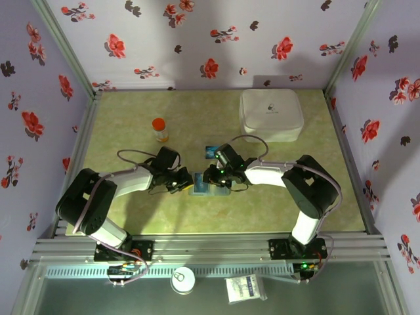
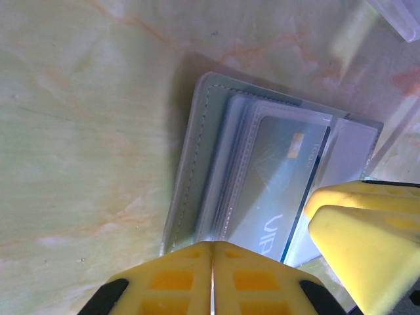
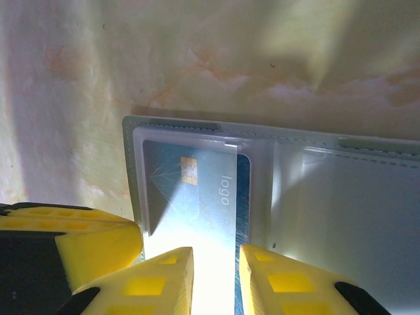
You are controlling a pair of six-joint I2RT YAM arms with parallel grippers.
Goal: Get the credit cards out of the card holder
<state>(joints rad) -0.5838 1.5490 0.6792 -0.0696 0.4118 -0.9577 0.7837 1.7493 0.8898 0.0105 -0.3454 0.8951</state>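
Observation:
The grey-blue card holder [image 1: 207, 188] lies open on the table between my two grippers. A blue-teal credit card [image 3: 197, 190] with a gold chip sits in its clear pocket, also visible as the credit card [image 2: 279, 184] in the left wrist view. My left gripper [image 2: 212, 244] is shut, tips together at the near edge of the card holder [image 2: 193, 164], nothing visible between them. My right gripper [image 3: 216, 252] is open by a narrow gap, its fingers standing over the card's near end. A small dark-blue card [image 1: 211, 151] lies on the table behind the holder.
A large white rounded case [image 1: 271, 113] stands at the back right. An orange-capped bottle [image 1: 159, 129] stands at the back left. Flowered walls close in the table on three sides. The two grippers' yellow fingers [image 2: 367, 249] are a short way apart over the holder.

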